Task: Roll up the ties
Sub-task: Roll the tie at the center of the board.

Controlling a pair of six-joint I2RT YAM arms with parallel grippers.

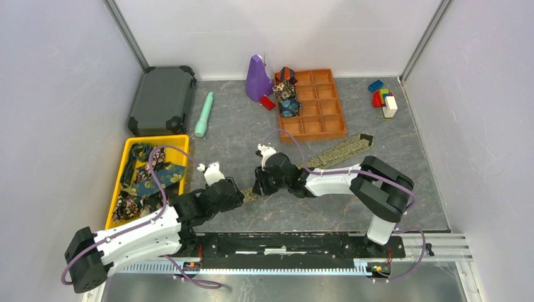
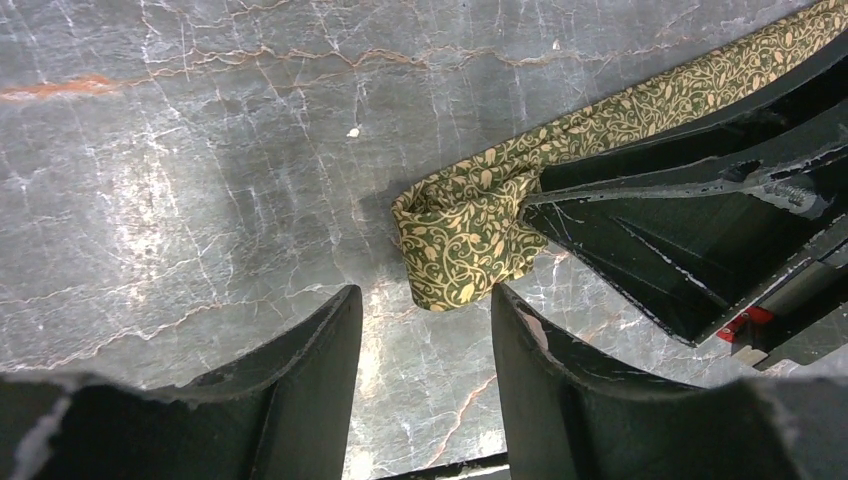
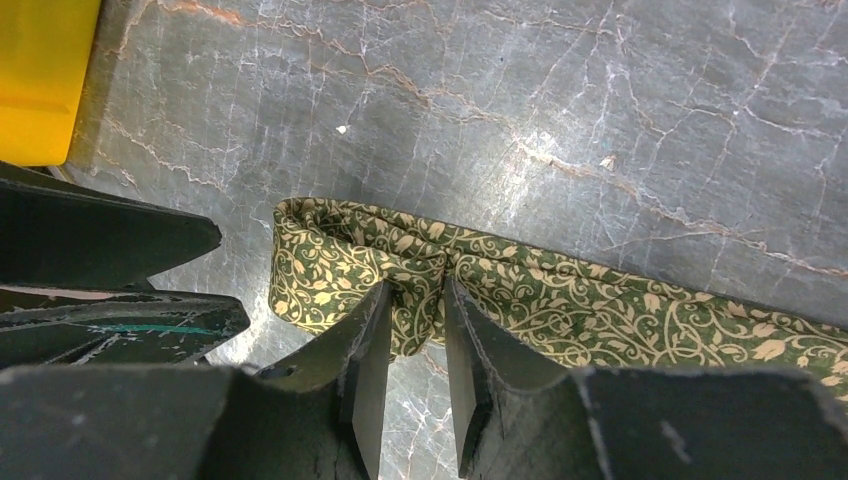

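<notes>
I record a dark grey hard plastic case [image 1: 162,99] far left, a teal plastic cylinder [image 1: 204,114] just right of it, and coloured toy blocks [image 1: 383,99] far right.

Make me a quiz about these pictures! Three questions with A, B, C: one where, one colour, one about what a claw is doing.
1. Where are the loose ties piled?
A) in a blue bucket
B) in the yellow bin
C) on a chair

2. What colour is the tie on the table?
A) olive-green with gold leaves
B) red
C) white

3. What is the right gripper doing?
A) holding a spoon
B) standing wide open
C) pinching the tie's fold

Answers:
1 B: they lie heaped inside it.
2 A: both wrist views show the leafy pattern.
3 C: bunched fabric sits between its fingers.
</notes>
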